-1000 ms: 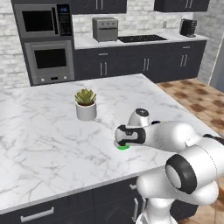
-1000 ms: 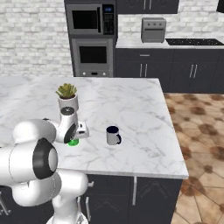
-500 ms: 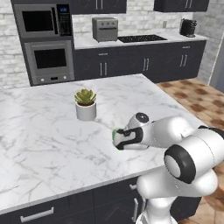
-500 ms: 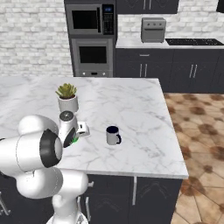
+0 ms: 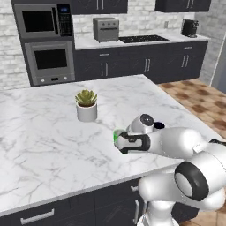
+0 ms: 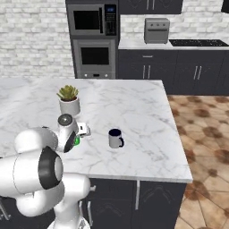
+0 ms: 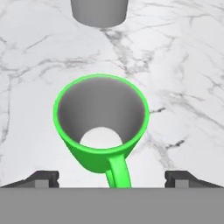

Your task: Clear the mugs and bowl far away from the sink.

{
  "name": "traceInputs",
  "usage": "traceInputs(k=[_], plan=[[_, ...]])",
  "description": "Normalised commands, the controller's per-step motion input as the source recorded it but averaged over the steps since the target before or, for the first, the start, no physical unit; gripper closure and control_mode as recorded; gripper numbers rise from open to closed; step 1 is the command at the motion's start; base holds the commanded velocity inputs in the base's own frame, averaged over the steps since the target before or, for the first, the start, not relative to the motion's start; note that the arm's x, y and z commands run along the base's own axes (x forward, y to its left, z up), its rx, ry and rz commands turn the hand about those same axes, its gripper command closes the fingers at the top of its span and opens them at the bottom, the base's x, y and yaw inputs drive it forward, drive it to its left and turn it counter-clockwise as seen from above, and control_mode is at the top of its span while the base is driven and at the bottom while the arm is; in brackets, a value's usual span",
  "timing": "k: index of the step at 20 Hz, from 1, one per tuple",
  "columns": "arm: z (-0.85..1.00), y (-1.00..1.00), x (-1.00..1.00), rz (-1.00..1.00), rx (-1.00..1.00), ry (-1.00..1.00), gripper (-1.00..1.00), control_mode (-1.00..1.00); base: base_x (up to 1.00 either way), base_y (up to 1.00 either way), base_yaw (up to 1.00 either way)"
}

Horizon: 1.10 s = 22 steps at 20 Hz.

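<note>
Marble counter (image 7: 183, 65): green mug (image 7: 101, 127) under tool (image 7: 112, 178).

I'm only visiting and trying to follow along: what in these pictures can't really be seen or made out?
- Green mug: in the left base view the arm covers all but a sliver; in the right base view the hand does.
- Navy-rimmed mug: in the left base view only its rim shows behind the arm.
- Plant pot: the hand view's top edge cuts it off.
- Gripper: just its tips show, wide apart.

No readable text, labels or numbers — none
</note>
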Motion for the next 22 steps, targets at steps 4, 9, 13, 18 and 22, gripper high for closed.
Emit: traceInputs(k=[4,9,13,18,22], plan=[[1.0,0.0,-0.27,0.0,0.0,0.02,-1.0,-1.0,0.0,0.0,0.0],[1.0,-0.01,-0.4,0.0,0.0,0.06,-1.0,-1.0,0.0,0.0,0.0],[1.0,-0.02,-0.64,-0.01,0.0,0.04,-1.0,-1.0,0.0,0.0,0.0],[0.84,-0.02,-0.86,-0.04,0.0,0.02,-1.0,-1.0,0.0,0.0,0.0],[0.49,-0.25,-0.89,-0.06,0.0,0.0,-1.0,-1.0,0.0,0.0,0.0]])
